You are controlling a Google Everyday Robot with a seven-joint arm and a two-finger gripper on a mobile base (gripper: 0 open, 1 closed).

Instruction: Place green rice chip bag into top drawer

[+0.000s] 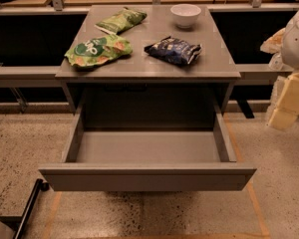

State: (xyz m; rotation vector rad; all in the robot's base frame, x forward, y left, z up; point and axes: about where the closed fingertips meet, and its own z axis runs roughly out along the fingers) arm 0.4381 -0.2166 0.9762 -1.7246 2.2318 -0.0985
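Observation:
The green rice chip bag (97, 50) lies flat on the left front part of the grey table (149, 66), puffy and bright green with a round dark logo. The top drawer (147, 176) is pulled wide open below the table top, and its grey inside shows nothing in it. My arm (291, 91) comes in at the right edge of the view. My gripper (274, 46) is beside the table's right side, well away from the bag and holding nothing that I can see.
An olive-green bag (120, 20) lies at the back left of the table. A dark blue bag (173, 50) lies at the right front and a white bowl (185, 15) at the back. A black stand (25, 210) is on the floor at the lower left.

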